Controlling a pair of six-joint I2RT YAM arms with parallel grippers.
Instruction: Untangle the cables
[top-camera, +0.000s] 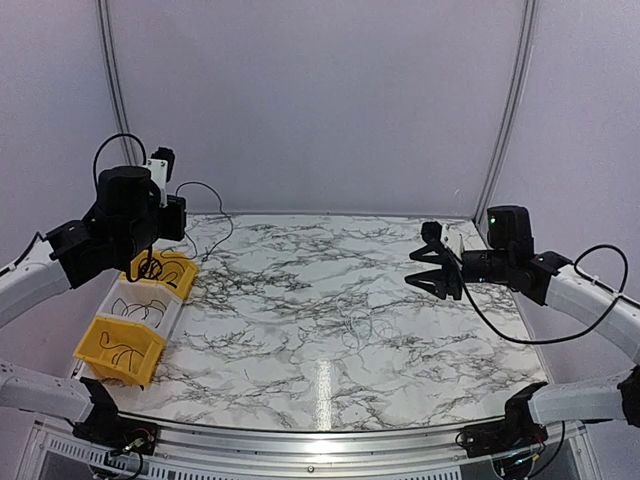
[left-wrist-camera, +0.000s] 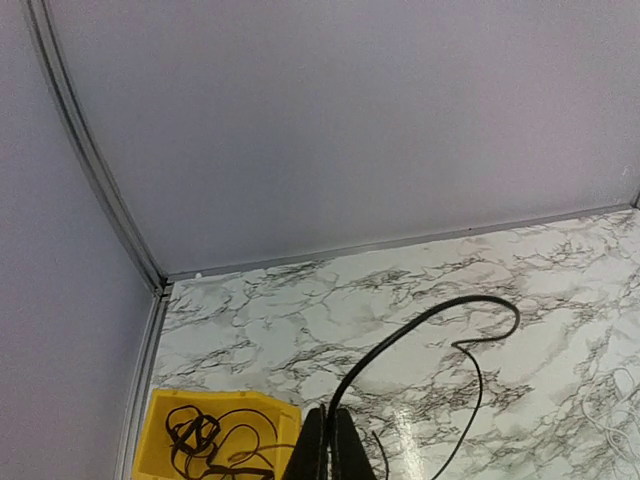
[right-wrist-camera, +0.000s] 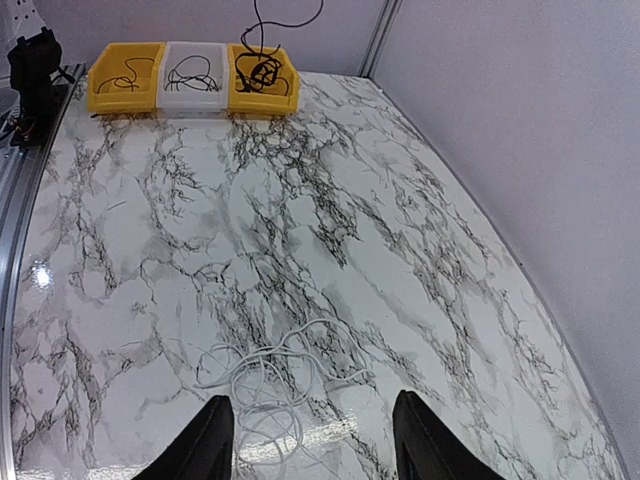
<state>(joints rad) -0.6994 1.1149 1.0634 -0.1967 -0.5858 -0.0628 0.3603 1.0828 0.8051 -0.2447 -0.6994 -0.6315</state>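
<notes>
far yellow bin (right-wrist-camera: 262, 104), white bin (right-wrist-camera: 195, 100), near yellow bin (right-wrist-camera: 125, 101): black cables (right-wrist-camera: 262, 72). left gripper (left-wrist-camera: 328, 450) pinches black cable (left-wrist-camera: 440, 312); right gripper (right-wrist-camera: 312, 425) open.

The right gripper (right-wrist-camera: 312, 448), fingers spread wide, hangs over a loose white cable (right-wrist-camera: 262, 378) coiled on a marble table (right-wrist-camera: 420, 230). At the far end, three bins (right-wrist-camera: 195, 92) in a row hold black cables (right-wrist-camera: 262, 72).

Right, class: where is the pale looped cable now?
The pale cable lies near the middle of the marble table, just ahead of the open jaws of the right gripper in the right wrist view, far from the bins on the left.
</notes>
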